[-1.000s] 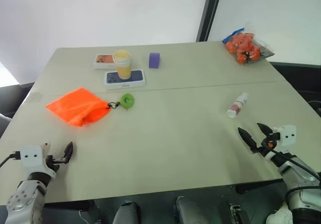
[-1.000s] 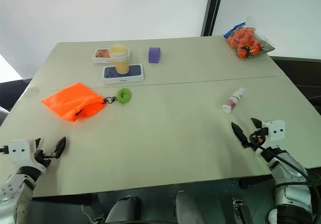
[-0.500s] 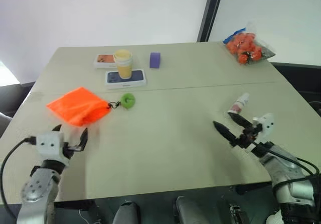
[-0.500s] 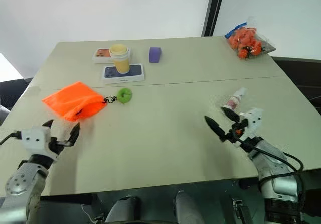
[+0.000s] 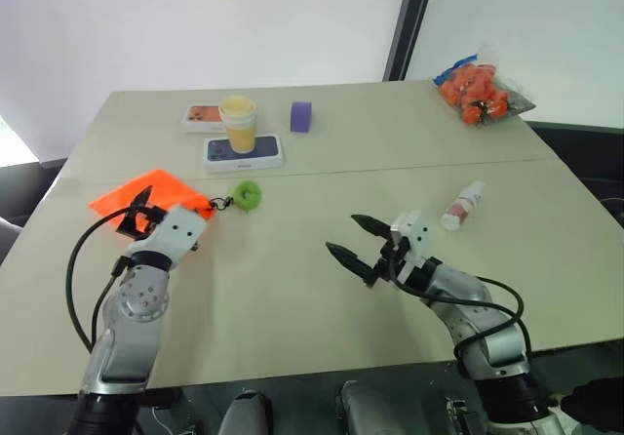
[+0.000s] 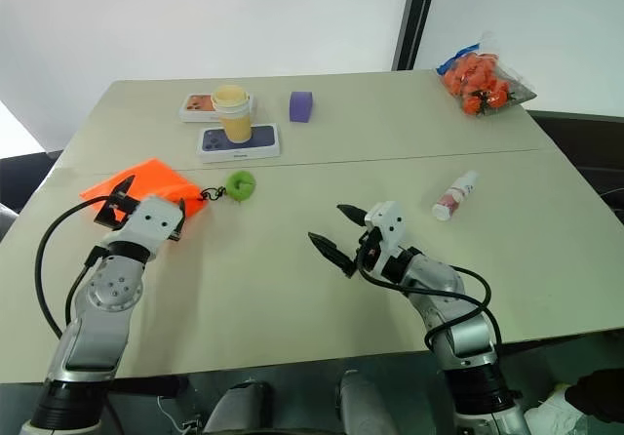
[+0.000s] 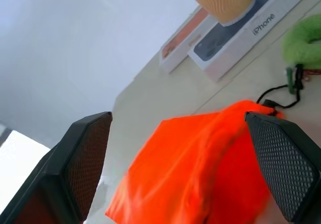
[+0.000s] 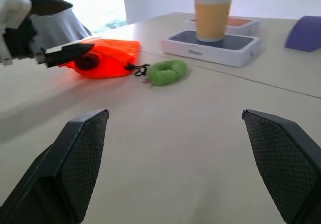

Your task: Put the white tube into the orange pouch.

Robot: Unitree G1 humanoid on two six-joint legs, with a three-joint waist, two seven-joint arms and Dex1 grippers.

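Both jaws spread, empty; right gripper point(image 5: 353, 239) aims away from white tube point(image 5: 461, 206), risking missing it.

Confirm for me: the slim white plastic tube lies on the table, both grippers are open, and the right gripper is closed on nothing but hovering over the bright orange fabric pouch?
Not quite. The left gripper hovers at the orange pouch, as the left eye view shows. The right gripper is mid-table; the white tube lies untouched.
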